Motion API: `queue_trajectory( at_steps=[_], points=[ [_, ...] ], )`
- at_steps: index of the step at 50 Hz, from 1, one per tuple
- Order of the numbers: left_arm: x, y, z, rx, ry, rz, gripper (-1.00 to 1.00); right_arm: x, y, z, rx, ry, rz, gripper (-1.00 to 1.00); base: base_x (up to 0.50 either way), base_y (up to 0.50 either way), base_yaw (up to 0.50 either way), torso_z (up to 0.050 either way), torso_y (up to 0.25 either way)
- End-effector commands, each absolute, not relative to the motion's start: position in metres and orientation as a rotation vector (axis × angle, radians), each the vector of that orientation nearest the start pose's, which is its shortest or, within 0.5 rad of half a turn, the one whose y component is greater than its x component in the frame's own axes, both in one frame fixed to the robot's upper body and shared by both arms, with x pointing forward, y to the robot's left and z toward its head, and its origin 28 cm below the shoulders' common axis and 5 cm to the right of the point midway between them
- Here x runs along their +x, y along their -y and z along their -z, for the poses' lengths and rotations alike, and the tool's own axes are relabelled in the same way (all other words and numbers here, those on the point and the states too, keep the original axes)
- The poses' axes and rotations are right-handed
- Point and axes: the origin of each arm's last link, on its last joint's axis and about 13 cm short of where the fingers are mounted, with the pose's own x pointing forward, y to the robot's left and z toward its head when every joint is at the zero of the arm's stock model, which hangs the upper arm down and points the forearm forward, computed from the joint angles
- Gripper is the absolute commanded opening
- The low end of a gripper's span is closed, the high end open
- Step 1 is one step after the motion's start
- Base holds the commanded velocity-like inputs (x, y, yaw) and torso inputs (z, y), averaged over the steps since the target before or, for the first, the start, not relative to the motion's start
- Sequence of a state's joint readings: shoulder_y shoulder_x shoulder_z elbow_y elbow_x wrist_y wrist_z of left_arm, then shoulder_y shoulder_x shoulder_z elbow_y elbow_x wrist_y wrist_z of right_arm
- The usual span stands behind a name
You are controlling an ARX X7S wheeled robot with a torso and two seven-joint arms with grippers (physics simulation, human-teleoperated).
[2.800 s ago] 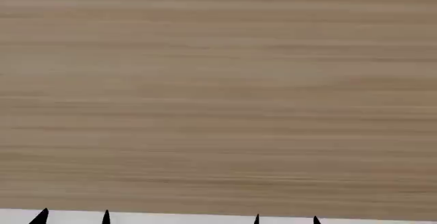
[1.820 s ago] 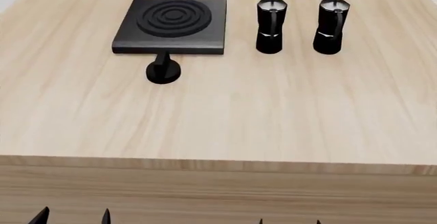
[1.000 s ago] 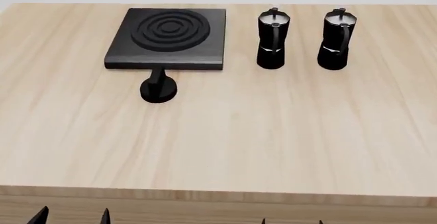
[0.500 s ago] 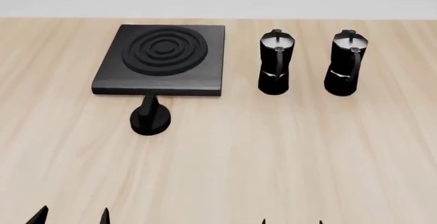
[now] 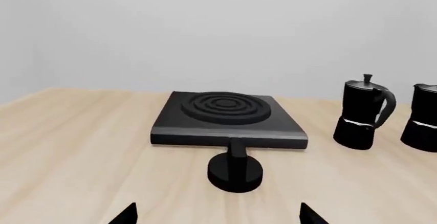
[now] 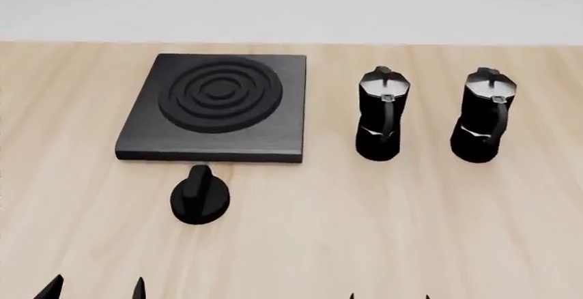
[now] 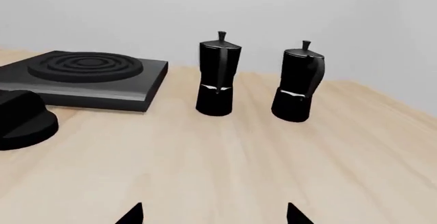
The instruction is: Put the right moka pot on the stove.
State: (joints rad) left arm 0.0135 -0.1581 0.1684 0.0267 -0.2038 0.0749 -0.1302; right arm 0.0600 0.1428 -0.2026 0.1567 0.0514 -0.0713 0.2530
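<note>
I judge the right moka pot [image 6: 481,115], well apart from the stove [image 6: 217,115], rigid and glossy; right end effector [image 7: 213,214] spread, so I'd grip its body.

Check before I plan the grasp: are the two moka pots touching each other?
Apart. The head view shows bare table between the right moka pot and the left moka pot.

A light wood-grain table [image 6: 364,244] spreads beneath a plain pale grey wall [image 5: 204,29]
</note>
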Motion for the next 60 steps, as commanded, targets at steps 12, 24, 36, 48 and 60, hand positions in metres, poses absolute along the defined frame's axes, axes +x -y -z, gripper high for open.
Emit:
queue_trajectory(
  at_steps=[12,24,36,48,60],
  points=[
    [0.2056,-0.2074,-0.0182,-0.062,0.056,0.037,1.00,0.2177,0.0965,0.0066,-0.119,-0.034,0.068,1.00,0.19,0.18,0.00,0.000,0.000],
    [0.2052,-0.2074,-0.0186,-0.061,0.056,0.036,1.00,0.2179,0.0973,0.0081,-0.109,-0.037,0.071,1.00,0.16,0.19,0.00,0.000,0.001],
    [0.2053,-0.2074,-0.0190,-0.060,0.057,0.035,1.00,0.2182,0.0972,0.0090,-0.107,-0.042,0.067,1.00,0.14,0.11,0.00,0.000,0.000],
    [0.2053,-0.2075,-0.0189,-0.058,0.057,0.036,1.00,0.2188,0.0968,0.0108,-0.108,-0.043,0.068,1.00,0.14,0.07,0.00,0.000,0.000],
    [0.2055,-0.2076,-0.0185,-0.058,0.058,0.034,1.00,0.2192,0.0977,0.0110,-0.100,-0.047,0.070,1.00,0.14,0.04,0.00,0.000,0.000]
  ],
)
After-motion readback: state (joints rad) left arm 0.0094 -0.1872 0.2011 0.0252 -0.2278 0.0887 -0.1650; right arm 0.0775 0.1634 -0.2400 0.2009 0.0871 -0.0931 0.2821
